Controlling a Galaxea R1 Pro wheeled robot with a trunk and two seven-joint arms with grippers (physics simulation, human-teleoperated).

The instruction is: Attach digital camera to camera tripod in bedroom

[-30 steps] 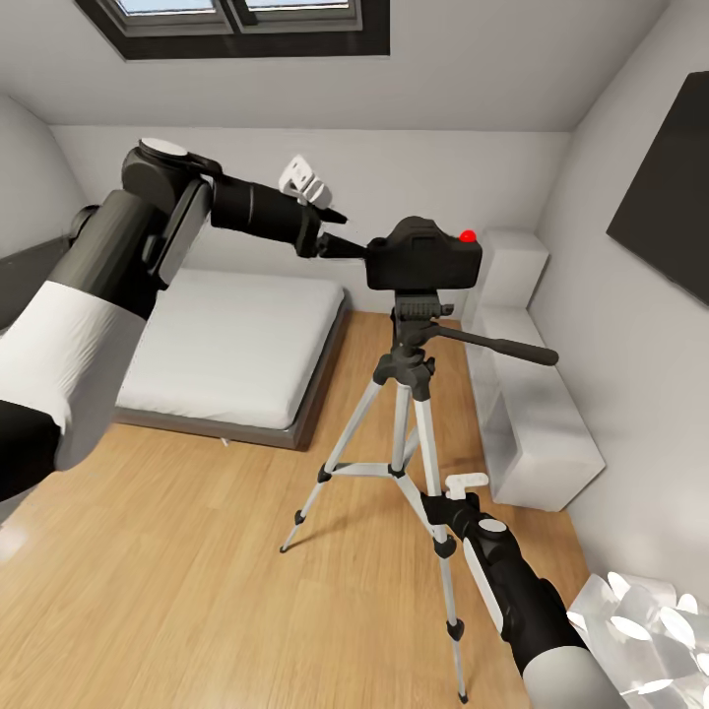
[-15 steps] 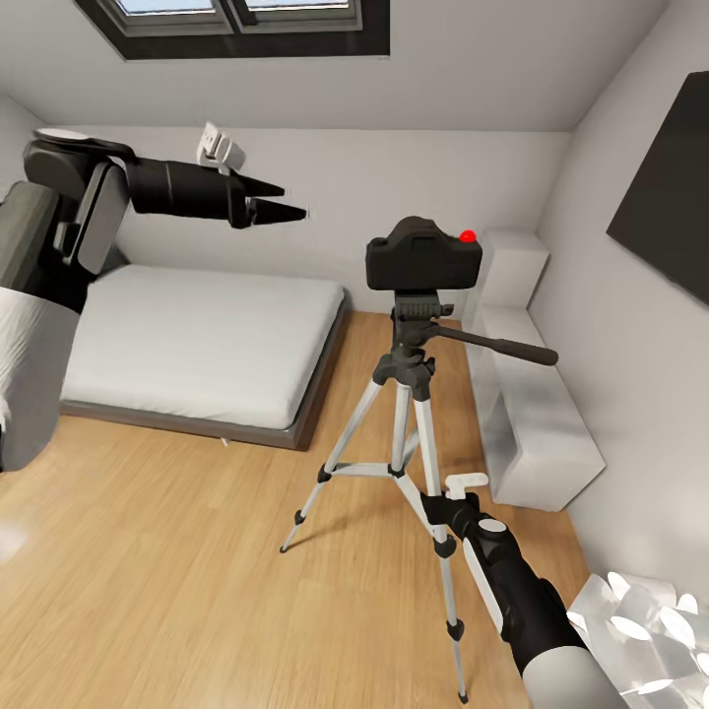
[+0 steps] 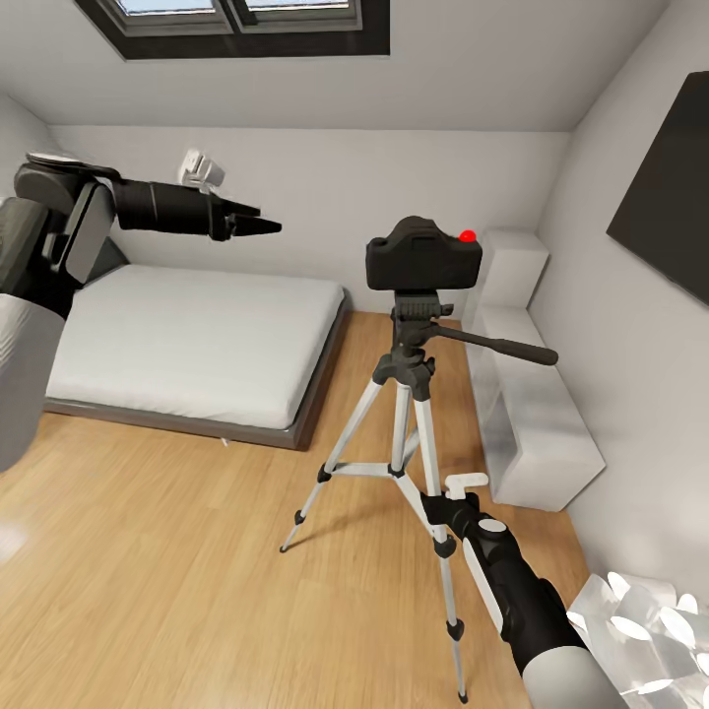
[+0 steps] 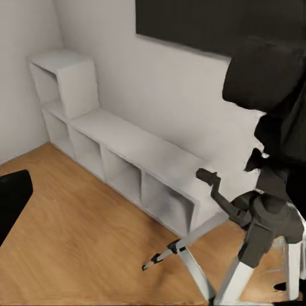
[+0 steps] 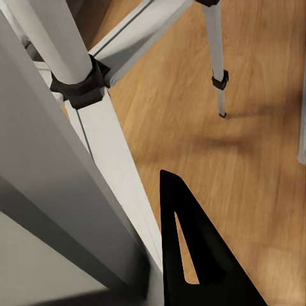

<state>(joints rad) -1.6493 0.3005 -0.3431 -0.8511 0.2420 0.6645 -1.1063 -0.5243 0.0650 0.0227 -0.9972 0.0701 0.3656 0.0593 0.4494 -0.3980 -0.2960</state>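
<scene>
Camera seated on the tripod, left arm clear

The small black digital camera (image 3: 424, 253) sits atop the silver-legged camera tripod (image 3: 406, 414); the left gripper (image 3: 258, 226), fingers open and empty, hangs well apart; the right gripper (image 3: 433, 512) is closed on nothing beside a leg.

Digital camera (image 3: 424, 254): small black chunky body, red round button on top; seated upright on the tripod head. Camera tripod (image 3: 409, 414): three silver-white legs spread on the bedroom's light wood floor (image 3: 177, 581), black joints; black pan handle pointing toward the white shelf side.
</scene>
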